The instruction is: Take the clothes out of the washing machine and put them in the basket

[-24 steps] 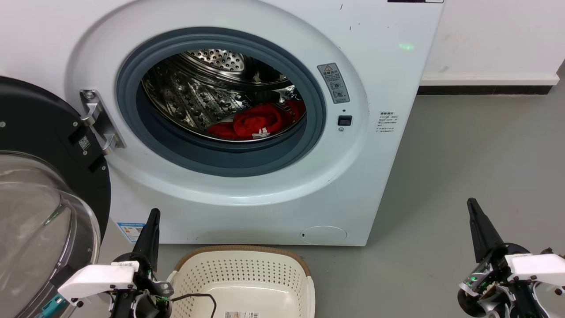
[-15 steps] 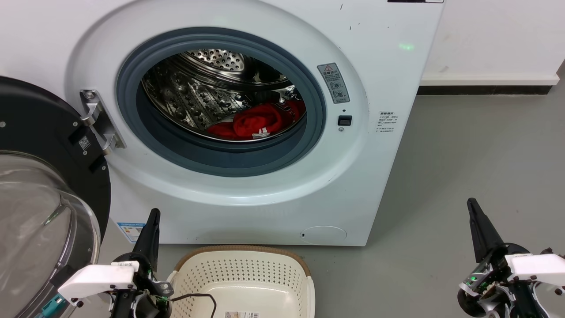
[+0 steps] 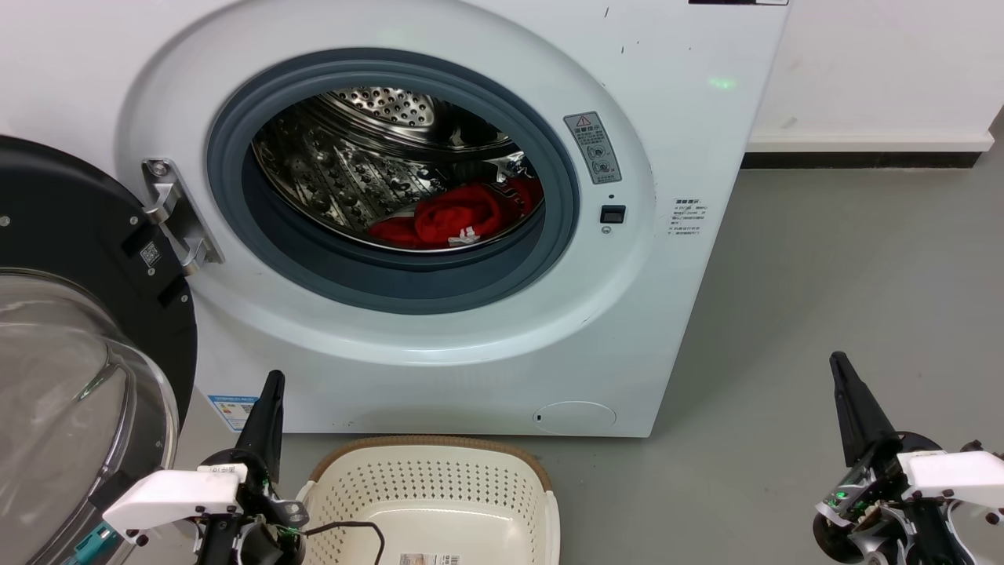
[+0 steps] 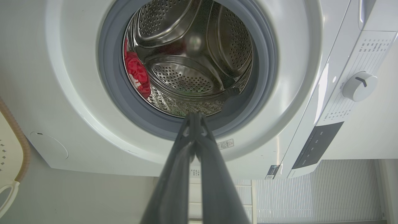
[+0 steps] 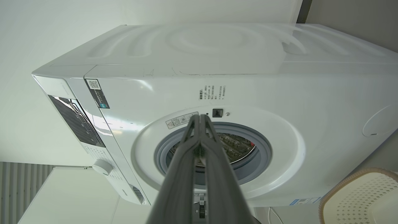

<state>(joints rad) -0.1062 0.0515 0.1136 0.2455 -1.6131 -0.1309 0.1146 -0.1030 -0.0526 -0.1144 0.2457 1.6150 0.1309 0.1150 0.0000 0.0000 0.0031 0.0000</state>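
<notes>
The washing machine (image 3: 690, 118) is a large white box with smooth enamelled panels, standing on a matt grey floor (image 3: 823, 275). Its round mouth is ringed by a thick grey rubber gasket (image 3: 235, 141). Behind that lies the shiny steel drum (image 3: 337, 165), pierced all over with small holes and ribbed with raised paddles. The clothes (image 3: 459, 216) lie in a soft, crumpled red heap at the bottom of the drum, toward its right side, with a bit of white showing at the front.

The door (image 3: 70, 235) is swung wide open to the left on a metal hinge (image 3: 176, 216). Its black rim and bulging clear glass bowl take up the room left of the mouth. The basket (image 3: 427, 471) sits on the floor just before the machine's front bottom edge, below the mouth. It is cream plastic with perforated walls, rounded corners and a brown woven-look rim.

The left fingers (image 3: 267, 416), long, dark and tapering, are pressed together and hold nothing. They stand between the door and the basket's left edge. The right fingers (image 3: 851, 400) are likewise together and empty, over the floor well apart from the machine's right corner. To the right the floor runs open as far as the white wall (image 3: 863, 63).
</notes>
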